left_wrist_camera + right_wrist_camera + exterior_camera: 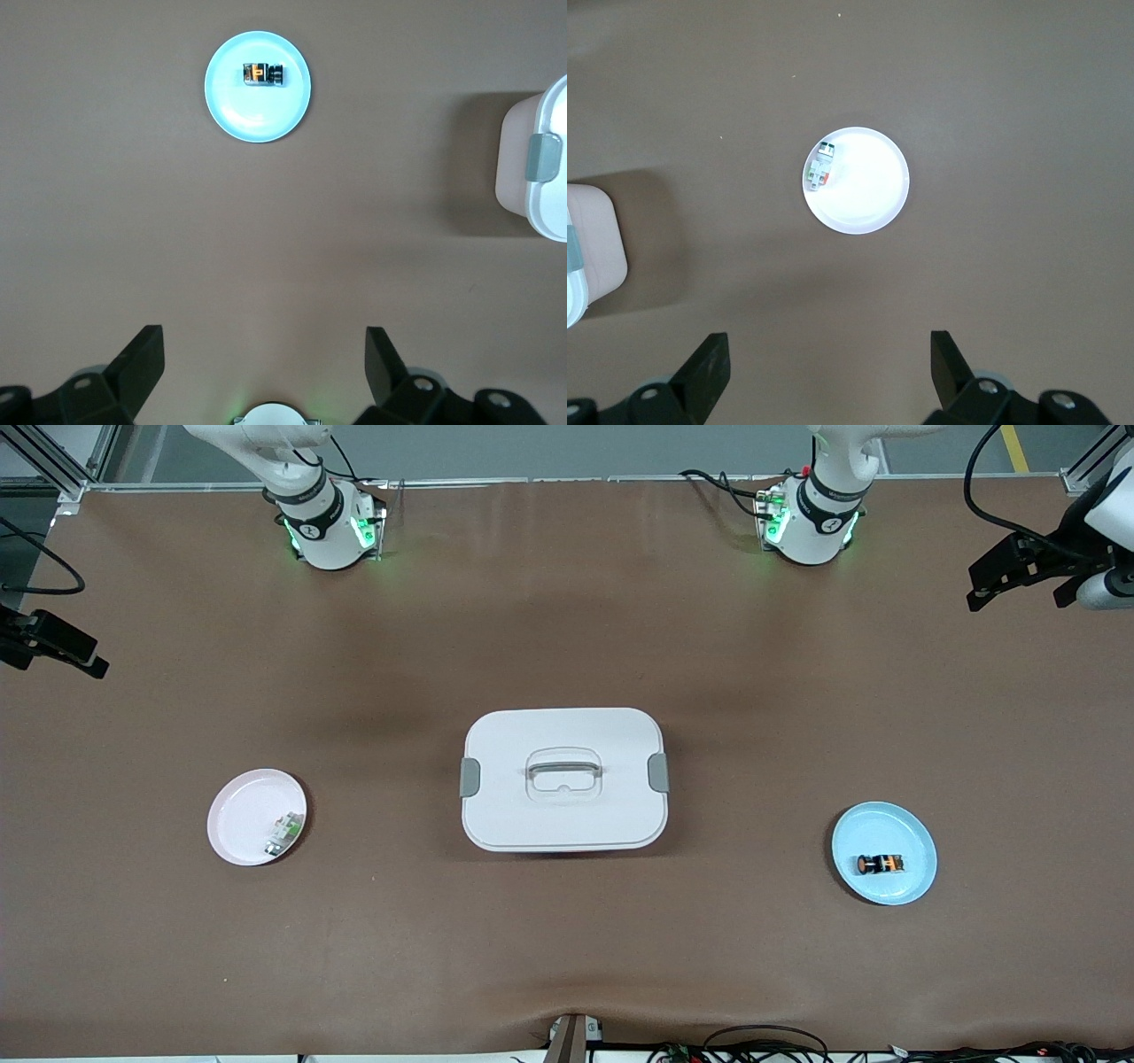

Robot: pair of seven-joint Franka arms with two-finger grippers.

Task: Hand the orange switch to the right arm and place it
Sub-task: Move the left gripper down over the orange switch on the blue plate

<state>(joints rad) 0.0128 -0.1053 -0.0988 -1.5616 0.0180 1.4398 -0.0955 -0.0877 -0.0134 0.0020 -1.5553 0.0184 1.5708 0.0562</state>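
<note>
Well, the orange switch (880,863) lies on its side on the blue plate (912,886) toward the left arm's end; no writing readable on it; left gripper (264,367) and right gripper (829,367) hang high with fingers spread wide, holding nothing; a white-and-green part (283,834) sits on the pink plate (235,815); a white lidded box (563,779) stands between the plates.

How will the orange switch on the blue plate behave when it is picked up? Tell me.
The orange switch lies on its side on the blue plate, so its round body may roll when nudged. It looks tiny and hard, so probably light and stiff. The smooth plate may let it slide.
</note>
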